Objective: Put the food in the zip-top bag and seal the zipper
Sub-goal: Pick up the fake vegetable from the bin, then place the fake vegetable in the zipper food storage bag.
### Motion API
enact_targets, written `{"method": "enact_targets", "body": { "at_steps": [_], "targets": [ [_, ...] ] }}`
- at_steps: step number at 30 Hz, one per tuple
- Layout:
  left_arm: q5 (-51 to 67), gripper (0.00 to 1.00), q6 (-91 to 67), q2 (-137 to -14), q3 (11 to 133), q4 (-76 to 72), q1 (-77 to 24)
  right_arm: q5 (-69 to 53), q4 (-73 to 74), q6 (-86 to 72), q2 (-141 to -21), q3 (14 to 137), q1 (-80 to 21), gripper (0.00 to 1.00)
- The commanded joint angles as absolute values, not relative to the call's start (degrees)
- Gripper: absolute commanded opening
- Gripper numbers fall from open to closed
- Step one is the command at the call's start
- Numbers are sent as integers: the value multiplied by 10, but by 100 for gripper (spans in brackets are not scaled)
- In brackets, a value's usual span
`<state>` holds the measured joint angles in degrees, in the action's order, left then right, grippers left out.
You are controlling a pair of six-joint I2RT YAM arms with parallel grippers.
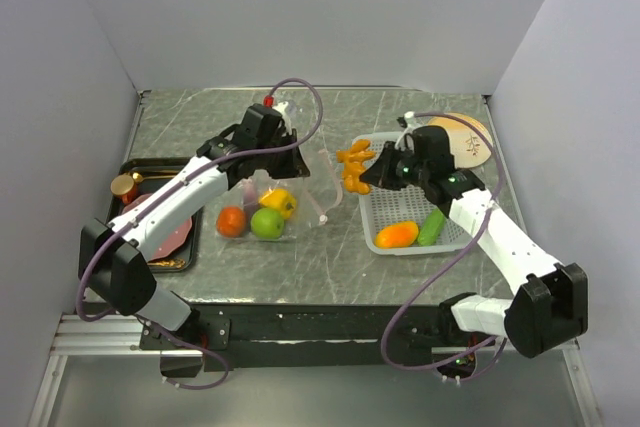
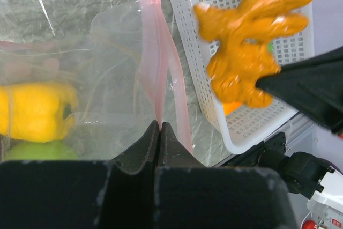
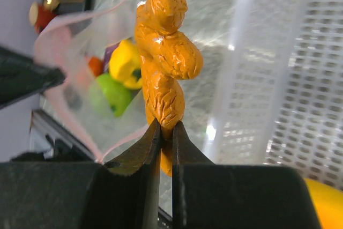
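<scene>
My left gripper (image 2: 159, 127) is clamped tight on the pink zipper (image 2: 161, 63), holding up the mouth of the zip-top bag (image 2: 112, 52). I count four pieces inside: one yellow pepper (image 1: 279, 202), one green lime (image 1: 267, 223), one tomato (image 1: 232, 221), one purple piece. My right gripper (image 3: 166, 127) pinches one knobby orange piece (image 3: 166, 57) over the left rim of the white basket (image 1: 375, 237), just beside the bag's mouth. Three pieces lie in the basket: one orange mango (image 1: 397, 235), one green cucumber (image 1: 432, 227), one round yellow-orange piece.
</scene>
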<state>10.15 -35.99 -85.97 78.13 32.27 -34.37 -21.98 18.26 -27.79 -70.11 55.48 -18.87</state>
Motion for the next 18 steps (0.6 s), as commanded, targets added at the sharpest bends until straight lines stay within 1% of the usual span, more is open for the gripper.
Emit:
{"method": "enact_targets", "body": {
  "at_steps": [1,7,10,13,18],
  "targets": [
    [98,1,-352,-851,786,299,-347,-242,171,-260,-707,591,-230,0],
    [84,1,-360,-833,772,293,-347,-244,179,-254,-711,577,-265,1],
    [95,1,-365,-823,756,273,-347,-233,185,-258,-710,569,-276,2],
    [108,1,-364,-828,758,273,-348,-229,204,-258,-724,583,-283,2],
    [106,1,-371,-827,756,270,-353,-226,192,-272,-745,587,-294,3]
  ]
}}
